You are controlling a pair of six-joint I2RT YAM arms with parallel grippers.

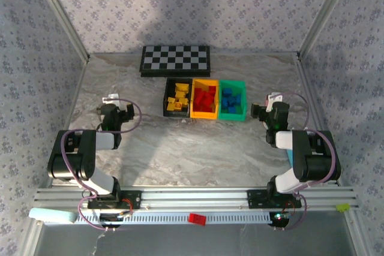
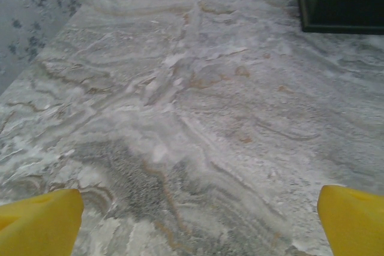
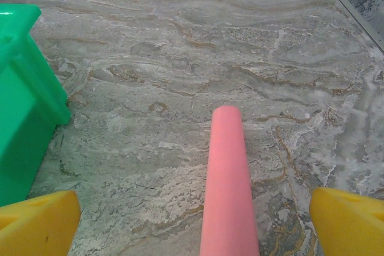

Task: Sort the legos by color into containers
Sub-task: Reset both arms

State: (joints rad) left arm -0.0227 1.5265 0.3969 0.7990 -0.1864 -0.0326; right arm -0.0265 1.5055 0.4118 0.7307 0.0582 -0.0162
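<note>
1. Marble-patterned tabletop (image 1: pixel 198 148) is what I have under both arms. Its middle carries three bins in a row, their sides touching.
2. The black bin (image 1: pixel 166 97) is at the left of the row and holds the yellow legos (image 1: pixel 177 97).
3. The yellow bin (image 1: pixel 203 115) is in the middle and holds the red legos (image 1: pixel 206 97).
4. The green bin (image 1: pixel 231 116) is at the right and holds the blue legos (image 1: pixel 233 98).
5. Just behind the row lies a black-and-white checkered board (image 1: pixel 175 59), flat on the tabletop near the back wall.
6. My left pincer (image 1: pixel 118 114) sits well to the left of the black bin. In its wrist view the left pincer (image 2: pixel 192 226) stands wide open: the yellow fingertips (image 2: pixel 36 220) are at the two bottom corners, with nothing but marble between them.
7. My right pincer (image 1: pixel 270 112) sits just right of the green bin. From the wrist, the right pincer (image 3: pixel 192 226) is also spread wide and grips nothing.
8. A pink rod (image 3: pixel 228 178) runs forward between those fingers and touches neither. The green bin's wall (image 3: pixel 24 100) shows at the left edge.
9. A small red piece (image 1: pixel 197 219) lies on the metal rail (image 1: pixel 180 196) at the near edge. I cannot tell whether it is a brick.
</note>
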